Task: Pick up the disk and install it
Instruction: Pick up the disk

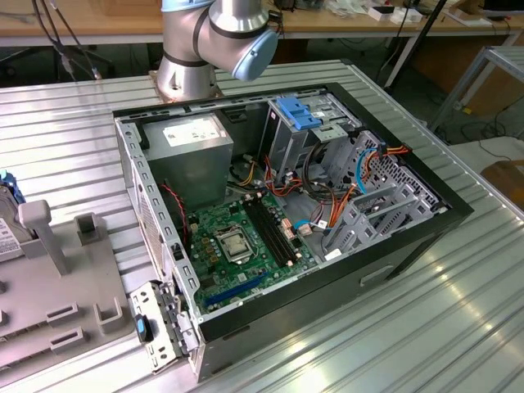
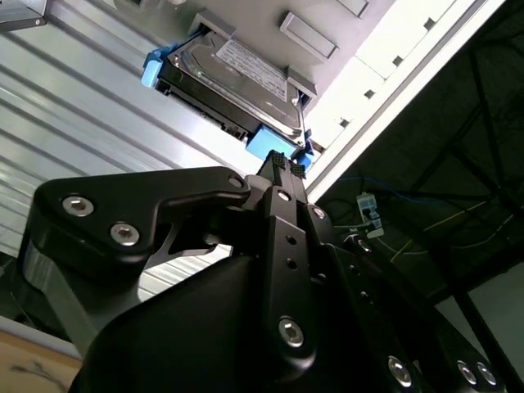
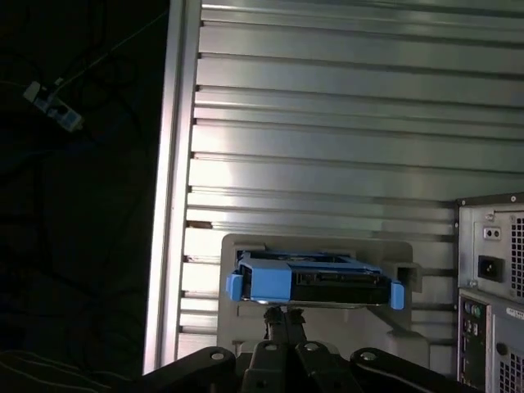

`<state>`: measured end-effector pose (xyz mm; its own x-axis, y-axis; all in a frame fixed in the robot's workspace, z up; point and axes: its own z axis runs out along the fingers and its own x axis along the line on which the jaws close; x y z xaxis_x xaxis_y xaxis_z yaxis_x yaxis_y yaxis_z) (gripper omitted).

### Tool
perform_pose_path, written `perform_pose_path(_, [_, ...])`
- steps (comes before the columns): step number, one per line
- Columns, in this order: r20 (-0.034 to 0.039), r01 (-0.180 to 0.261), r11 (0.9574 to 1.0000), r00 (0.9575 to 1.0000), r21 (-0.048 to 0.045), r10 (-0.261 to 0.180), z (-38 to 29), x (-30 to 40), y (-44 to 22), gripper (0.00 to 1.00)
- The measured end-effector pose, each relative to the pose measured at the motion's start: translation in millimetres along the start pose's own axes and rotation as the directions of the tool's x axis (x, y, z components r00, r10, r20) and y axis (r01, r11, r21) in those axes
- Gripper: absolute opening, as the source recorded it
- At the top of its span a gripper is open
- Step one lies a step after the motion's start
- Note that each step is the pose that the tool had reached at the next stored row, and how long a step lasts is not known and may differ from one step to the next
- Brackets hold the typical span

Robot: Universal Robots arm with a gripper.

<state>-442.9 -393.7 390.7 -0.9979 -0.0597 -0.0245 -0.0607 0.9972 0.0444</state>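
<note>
In the exterior view, an open computer case (image 1: 385, 254) lies on the ribbed tabletop (image 1: 458, 327) beside a grey fixture (image 1: 90, 270). In both wrist views, the disk (image 2: 237, 74) (image 3: 327, 278) rests in that fixture. The gripper (image 2: 284, 162) (image 3: 284, 311) is just beside its blue rail, fingers pressed together and empty.

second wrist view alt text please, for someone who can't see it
A disk with blue side rails sits in a light grey holder on a ribbed metal table. The black gripper in the foreground points at it, its tip close to one blue end of the disk.
</note>
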Motion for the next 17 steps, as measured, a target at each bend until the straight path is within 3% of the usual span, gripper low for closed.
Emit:
perform_pose_path(3, [-0.0012,0.026,0.9997,0.9997,-0.0006,-0.026,0.0,0.4,0.0,0.11])
perform_pose_path(6, [-0.0042,0.099,0.9951,0.9951,-0.0027,-0.099,0.0,0.6,0.0,0.11])
perform_pose_path(9, [-0.0067,0.136,0.9908,0.9907,0.0012,-0.136,0.0,0.5,-0.1,0.11])
perform_pose_path(14, [-0.0111,0.225,0.9744,0.9744,0.0018,-0.225,0.2,0.6,0.1,0.11])
perform_pose_path(17, [-0.0133,0.278,0.9606,0.9605,0.0002,-0.278,0.2,0.5,0.0,0.11])
